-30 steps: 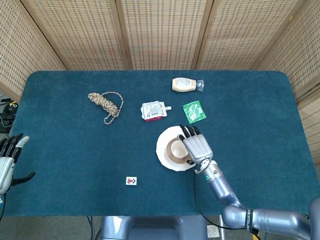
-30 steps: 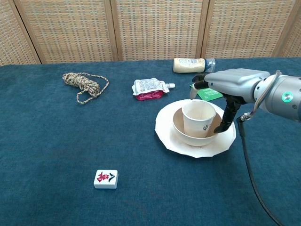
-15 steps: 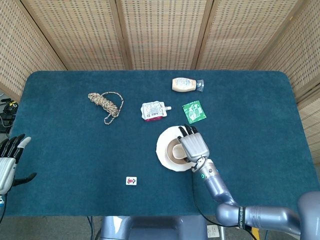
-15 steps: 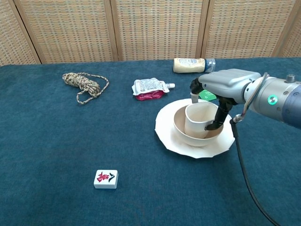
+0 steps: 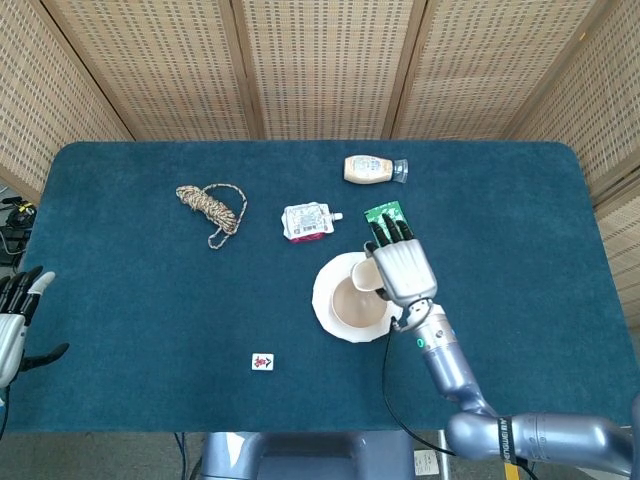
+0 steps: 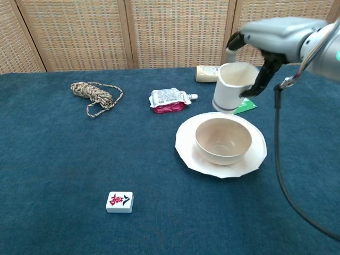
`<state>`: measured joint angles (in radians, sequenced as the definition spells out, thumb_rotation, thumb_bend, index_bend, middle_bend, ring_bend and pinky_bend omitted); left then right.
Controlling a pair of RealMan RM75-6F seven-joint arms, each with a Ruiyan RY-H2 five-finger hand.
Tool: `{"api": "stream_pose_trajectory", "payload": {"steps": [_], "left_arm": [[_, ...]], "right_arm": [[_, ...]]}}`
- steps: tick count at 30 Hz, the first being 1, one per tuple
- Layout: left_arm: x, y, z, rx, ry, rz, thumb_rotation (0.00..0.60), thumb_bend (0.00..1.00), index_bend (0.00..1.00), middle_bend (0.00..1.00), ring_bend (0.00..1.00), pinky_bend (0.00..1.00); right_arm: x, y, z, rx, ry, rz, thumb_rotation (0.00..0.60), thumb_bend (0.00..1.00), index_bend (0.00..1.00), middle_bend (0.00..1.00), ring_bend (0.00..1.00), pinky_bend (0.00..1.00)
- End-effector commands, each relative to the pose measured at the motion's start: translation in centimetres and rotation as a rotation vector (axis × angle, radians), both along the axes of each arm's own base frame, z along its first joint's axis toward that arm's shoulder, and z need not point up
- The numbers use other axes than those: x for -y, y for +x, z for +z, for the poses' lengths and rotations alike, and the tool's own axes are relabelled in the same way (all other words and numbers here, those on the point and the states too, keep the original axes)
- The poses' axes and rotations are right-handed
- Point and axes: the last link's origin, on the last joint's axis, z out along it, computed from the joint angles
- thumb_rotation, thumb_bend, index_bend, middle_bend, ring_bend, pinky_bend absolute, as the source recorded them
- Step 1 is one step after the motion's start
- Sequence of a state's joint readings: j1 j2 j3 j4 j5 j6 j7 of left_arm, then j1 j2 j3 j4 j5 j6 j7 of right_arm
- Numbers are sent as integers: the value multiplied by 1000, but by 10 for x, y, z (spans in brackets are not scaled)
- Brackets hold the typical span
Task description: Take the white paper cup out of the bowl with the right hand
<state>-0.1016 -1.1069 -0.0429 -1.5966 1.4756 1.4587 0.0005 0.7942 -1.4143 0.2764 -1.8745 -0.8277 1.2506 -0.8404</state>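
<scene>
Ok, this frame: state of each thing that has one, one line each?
Cup: upright, lifted clear of the bowl, held by right hand.
Bowl: empty, upright on the plate.
Bottle: lying on its side.
Pouch: lying flat, capped.
Rope: bundled.
Left hand: open, at table edge.

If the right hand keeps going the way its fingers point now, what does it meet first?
Judging from the head view, the right hand holding the cup points toward the far edge. The green packet lies first in that line, but the hand is raised and would probably pass above it.
</scene>
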Motion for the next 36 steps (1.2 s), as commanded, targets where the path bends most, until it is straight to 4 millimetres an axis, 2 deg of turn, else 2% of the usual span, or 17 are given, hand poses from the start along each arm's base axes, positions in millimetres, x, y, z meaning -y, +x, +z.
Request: {"api": "stream_pose_trajectory", "payload": {"steps": [1, 8, 11, 17, 26, 29, 32, 34, 36], "left_arm": [[1, 1, 0, -1, -1, -3, 600, 22, 0, 0, 0, 0], [2, 4, -3, -12, -7, -12, 600, 23, 0, 0, 0, 0], [2, 4, -5, -16, -10, -11, 600, 22, 0, 0, 0, 0], [2, 4, -7, -21, -15, -11, 600, 23, 0, 0, 0, 0], [2, 4, -6, -20, -11, -6, 600, 22, 0, 0, 0, 0], [1, 3, -6, -21, -12, -5, 600, 22, 0, 0, 0, 0], [2, 3, -6, -21, -12, -5, 600, 22, 0, 0, 0, 0], [2, 3, -6, -20, -10, -6, 600, 22, 0, 0, 0, 0], [2, 3, -5, -20, -8, -6, 600, 22, 0, 0, 0, 0]], "right_arm": [[4, -15, 21, -5, -57, -51, 600, 387, 525, 218, 54, 188], [13, -74, 33, -68, -79, -205, 600, 383, 527, 215, 55, 188], [14, -101, 29, -79, -62, -271, 600, 382, 527, 213, 55, 188], [14, -137, 18, -104, -26, -358, 600, 376, 526, 202, 54, 188], [14, -158, 8, -125, -10, -400, 600, 294, 460, 138, 52, 178], [13, -162, 8, -134, -15, -404, 600, 260, 389, 84, 29, 147], [12, -163, 11, -141, -26, -402, 600, 231, 271, 19, 2, 101], [10, -163, 16, -158, -44, -391, 600, 218, 194, 0, 0, 77], [6, -162, 29, -171, -89, -369, 600, 214, 166, 0, 0, 71]]}}
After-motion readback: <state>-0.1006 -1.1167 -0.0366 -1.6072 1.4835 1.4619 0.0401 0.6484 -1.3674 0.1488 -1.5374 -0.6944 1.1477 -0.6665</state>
